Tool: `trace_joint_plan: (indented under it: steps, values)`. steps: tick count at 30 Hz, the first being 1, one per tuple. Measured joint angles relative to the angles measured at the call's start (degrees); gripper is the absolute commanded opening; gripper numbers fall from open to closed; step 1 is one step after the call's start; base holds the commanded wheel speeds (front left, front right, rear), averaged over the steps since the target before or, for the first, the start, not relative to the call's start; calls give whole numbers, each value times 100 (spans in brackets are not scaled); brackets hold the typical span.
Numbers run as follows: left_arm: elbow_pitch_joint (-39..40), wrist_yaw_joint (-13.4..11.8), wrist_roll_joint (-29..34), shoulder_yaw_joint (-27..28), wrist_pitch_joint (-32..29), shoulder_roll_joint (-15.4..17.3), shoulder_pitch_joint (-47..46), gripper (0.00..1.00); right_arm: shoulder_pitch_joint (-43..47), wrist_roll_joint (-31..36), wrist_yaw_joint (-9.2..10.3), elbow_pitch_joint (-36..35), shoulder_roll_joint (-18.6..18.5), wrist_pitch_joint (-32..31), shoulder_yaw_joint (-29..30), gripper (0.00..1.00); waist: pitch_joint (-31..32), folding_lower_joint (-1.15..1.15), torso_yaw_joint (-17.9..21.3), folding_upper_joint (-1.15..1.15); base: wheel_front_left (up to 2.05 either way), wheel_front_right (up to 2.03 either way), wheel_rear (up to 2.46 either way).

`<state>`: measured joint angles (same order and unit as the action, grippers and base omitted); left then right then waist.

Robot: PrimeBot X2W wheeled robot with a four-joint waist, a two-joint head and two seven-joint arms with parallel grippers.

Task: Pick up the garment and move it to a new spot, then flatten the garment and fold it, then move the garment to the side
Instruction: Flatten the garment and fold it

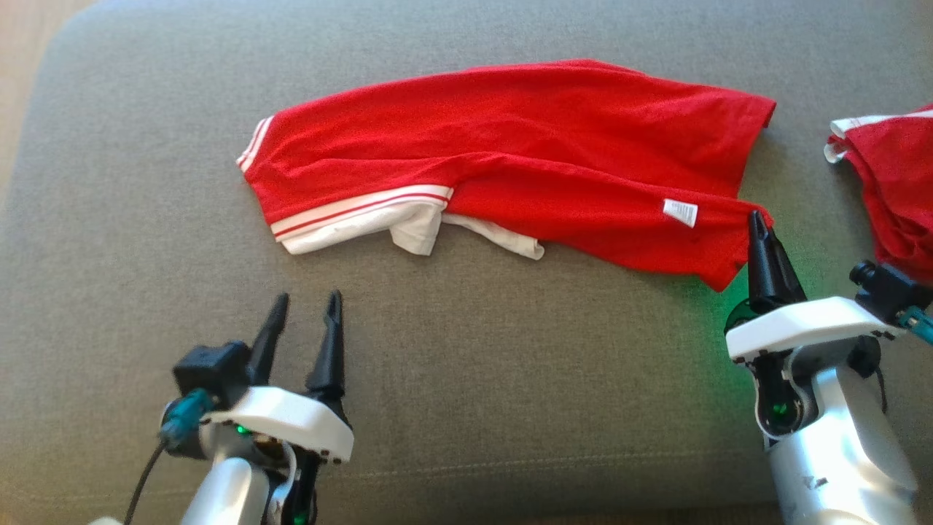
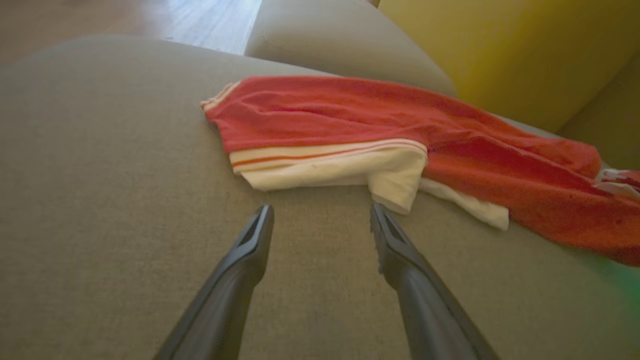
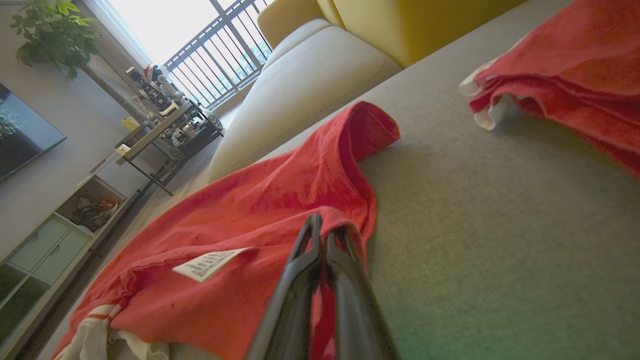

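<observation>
R gripper tight on red garment edge, mid-right of frame; L gripper wide, lower left, nr garment.

Bright, even daylight in the head view, soft shadows under the garment and a green glow on the cushion by the right gripper. Blown out white at the far window in the right wrist view, lines bent toward the edges. Softer and washed in the left wrist view, near fingers blurred, green tinge at right.
</observation>
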<state>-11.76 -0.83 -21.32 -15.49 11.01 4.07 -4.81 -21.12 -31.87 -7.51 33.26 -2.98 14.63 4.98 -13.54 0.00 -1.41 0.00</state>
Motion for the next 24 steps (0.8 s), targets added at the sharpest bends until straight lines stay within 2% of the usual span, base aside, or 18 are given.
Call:
trace_joint_plan:
  steps: [3, 8, 13, 22, 23, 24]
  values:
    - [-249, 119, 67, -164, -279, 135, -6, 100, 68, -76, 0, -56, 0, 0, -58, 0, -99, 0, 63, 0, 0, 0, 0]
    - [-795, 105, 419, -242, -138, 325, -313, 100, 63, -147, 0, -144, 0, 0, -153, 0, -243, 0, 119, 0, 0, 0, 0]
    - [-1524, -20, 620, -225, 56, 342, -1115, 100, 52, -146, 0, -163, 0, 0, -214, 0, -342, 0, 174, 0, 0, 0, 0]
    - [-2569, 85, 714, -222, 296, 358, -1890, 100, -69, -138, 0, -227, 0, 0, -297, 0, -487, 0, 285, 0, 0, 0, 0]
    - [-2639, 93, 715, -220, 316, 361, -1975, 93, -81, -137, 0, -244, 0, 0, -297, 0, -498, 0, 296, 0, 0, 0, 0]
    - [-2700, 134, 732, -224, 320, 364, -2057, 44, -83, -137, 0, -247, -1, 0, -293, 0, -508, 0, 305, 0, 0, 0, 0]
